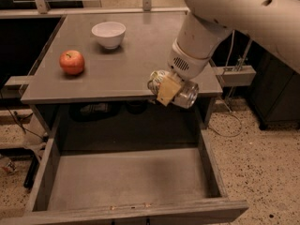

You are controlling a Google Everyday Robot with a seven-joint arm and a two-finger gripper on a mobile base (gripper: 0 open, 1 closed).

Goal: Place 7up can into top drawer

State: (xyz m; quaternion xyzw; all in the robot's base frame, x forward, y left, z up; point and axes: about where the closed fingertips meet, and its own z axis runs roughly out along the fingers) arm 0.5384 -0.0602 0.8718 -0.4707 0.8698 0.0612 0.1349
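My gripper (169, 89) is shut on the 7up can (183, 93), a silvery can held on its side, just past the front edge of the grey tabletop (140, 60) at its right end. One tan finger pad (167, 91) lies across the can's side. The can hangs in the air above the back right part of the open top drawer (126, 179), whose flat grey bottom shows bare. The white arm comes down from the upper right.
A red apple (71, 62) sits at the left of the tabletop and a white bowl (108, 34) at the back. The drawer's front panel (140, 212) juts toward me. A dark cabinet (276, 93) stands to the right, on speckled floor.
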